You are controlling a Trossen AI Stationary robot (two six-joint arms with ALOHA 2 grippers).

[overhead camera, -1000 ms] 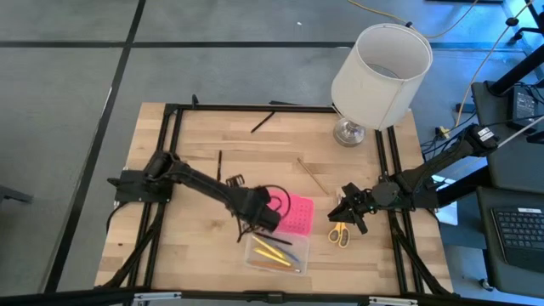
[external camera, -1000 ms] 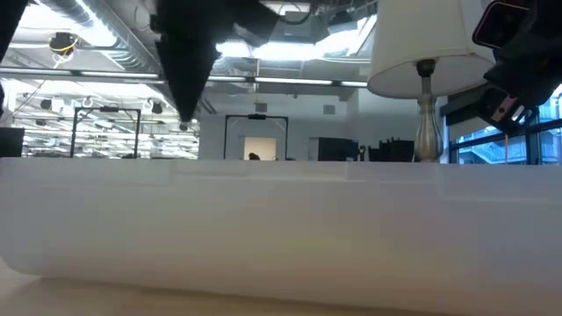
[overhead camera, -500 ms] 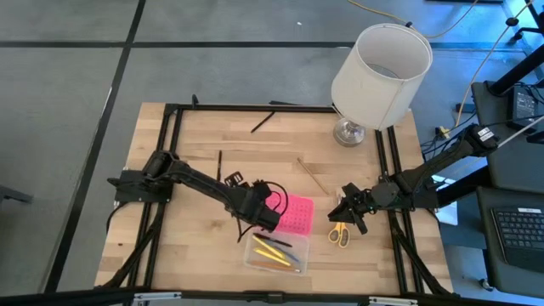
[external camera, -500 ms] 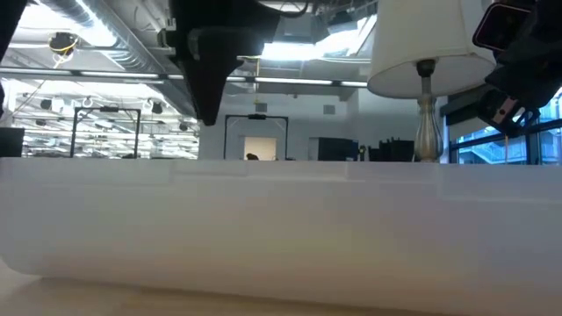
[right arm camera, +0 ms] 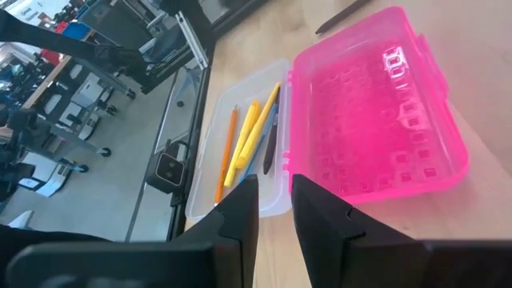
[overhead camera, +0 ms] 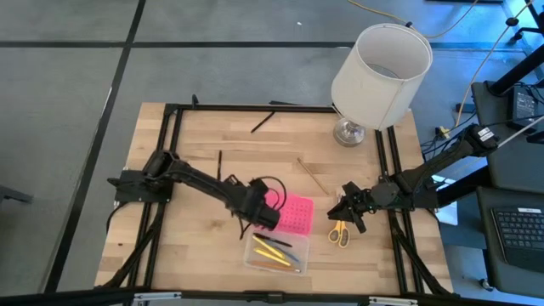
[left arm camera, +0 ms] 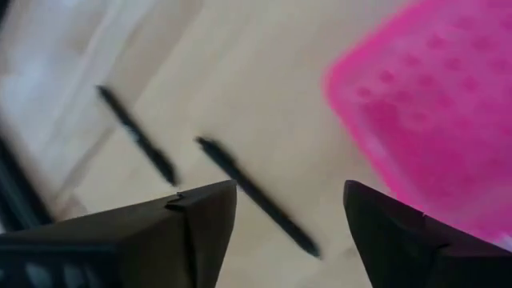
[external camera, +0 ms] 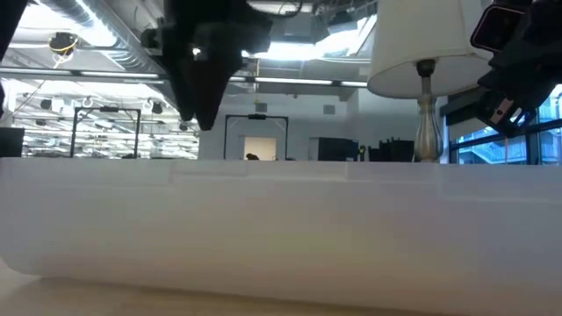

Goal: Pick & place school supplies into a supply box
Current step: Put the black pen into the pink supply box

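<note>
Several pens are lying in the supply box near the desk's front edge, its pink lid standing open. Left gripper is hovering beside it, fingers wide, empty. Right gripper is waiting above scissors, fingers narrow.

table (wood) | supply box | scissors | lamp

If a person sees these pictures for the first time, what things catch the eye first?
The bright pink lid of the open supply box stands out near the table's front middle, with yellow pencils lying in its clear base. The big white lamp stands at the far right corner. The left gripper hovers by the lid, jaws open.
</note>
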